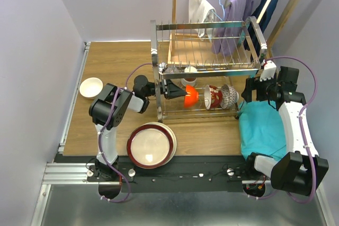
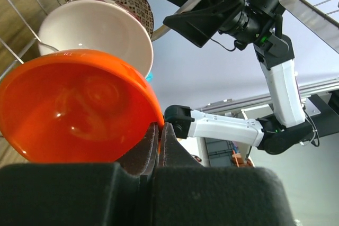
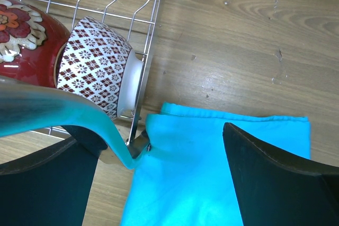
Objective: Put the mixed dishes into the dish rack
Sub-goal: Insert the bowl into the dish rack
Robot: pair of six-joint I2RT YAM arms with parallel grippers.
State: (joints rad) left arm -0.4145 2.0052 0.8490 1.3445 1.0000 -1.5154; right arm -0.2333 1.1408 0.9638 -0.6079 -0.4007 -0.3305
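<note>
In the frame's centre the left gripper (image 1: 176,89) pinches the orange bowl (image 1: 191,96) by its rim inside the dish rack's (image 1: 206,26) lower tier, beside two patterned bowls (image 1: 221,96) already loaded. The right gripper (image 1: 252,92) hangs wide, empty. Stacked plates (image 1: 151,145), lower centre, and a white bowl (image 1: 91,87), left, remain.

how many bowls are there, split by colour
orange bowl: 1
dark red floral bowl: 1
white bowl with dark red diamond pattern: 1
plain white bowl: 1
total: 4
</note>
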